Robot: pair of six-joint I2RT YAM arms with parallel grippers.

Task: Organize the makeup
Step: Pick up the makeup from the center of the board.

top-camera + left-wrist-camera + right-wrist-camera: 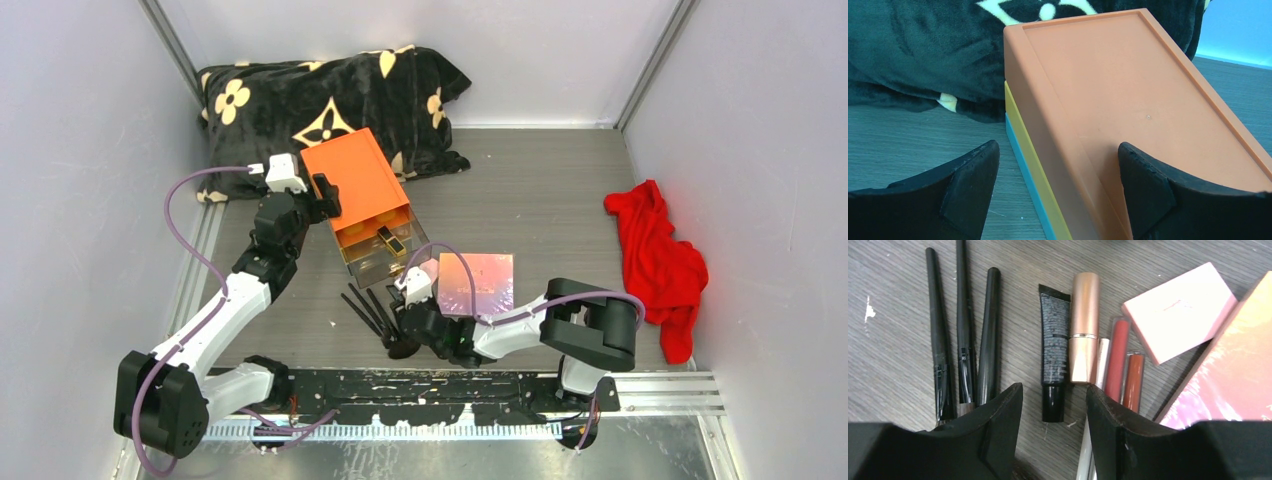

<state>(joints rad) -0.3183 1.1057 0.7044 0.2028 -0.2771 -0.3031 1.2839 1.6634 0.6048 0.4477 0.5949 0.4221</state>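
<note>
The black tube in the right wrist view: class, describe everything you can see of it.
The black tube is slim, plastic-looking, with fine white print, a flat crimped end pointing away and a glossy black cap nearest the camera. It lies flat on the grey wood-grain table, alongside the rose-gold lipstick, with the brush handles apart on its other side. The right gripper, open, flanks the cap; contact cannot be judged.

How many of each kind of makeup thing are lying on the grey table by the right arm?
Thin black-handled brushes or pencils: 3
Black squeeze tube: 1
Rose-gold lipstick: 1
Slim gloss tubes, red, orange-brown, pale: 3
Flat pink cases, matte and shiny: 2
Total: 10
</note>
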